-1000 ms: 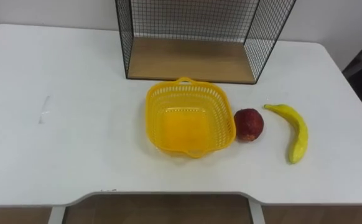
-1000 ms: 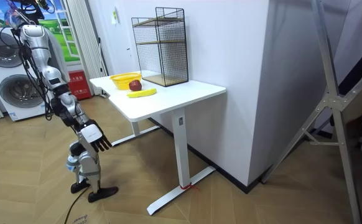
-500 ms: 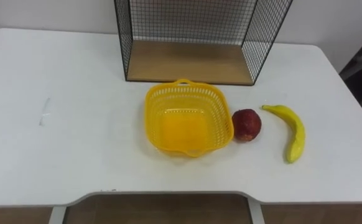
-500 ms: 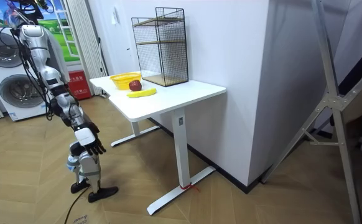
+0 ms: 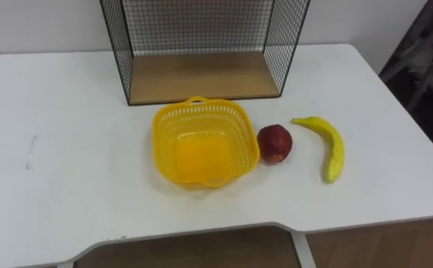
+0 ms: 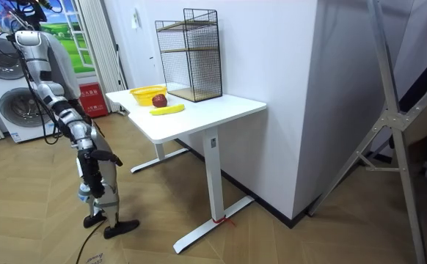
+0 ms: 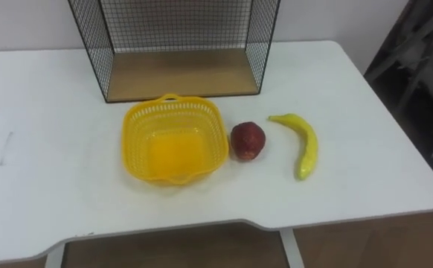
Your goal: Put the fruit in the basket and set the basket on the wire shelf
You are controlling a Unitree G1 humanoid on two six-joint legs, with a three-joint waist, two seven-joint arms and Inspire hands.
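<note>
A yellow plastic basket (image 5: 240,123) stands empty on the white table (image 5: 68,171), just in front of the black wire shelf (image 5: 201,74) with its wooden floor. A dark red apple (image 5: 274,142) rests against the basket's right side. Further right lies a yellow banana (image 5: 328,145), a little apart from the apple. In the room view I stand at the room view's left, a step back from the table's end. My right hand (image 6: 88,169) hangs low beside my body, far from the fruit.
The table's right edge (image 5: 410,141) lies close beyond the banana, with dark things on the floor past it. A washing machine (image 6: 8,103) stands behind me. The shelf backs onto the wall.
My right arm still hangs low but has moved back a little, and the hand has turned. The eye view has shifted, so the camera moved; basket, apple and banana lie as before.
</note>
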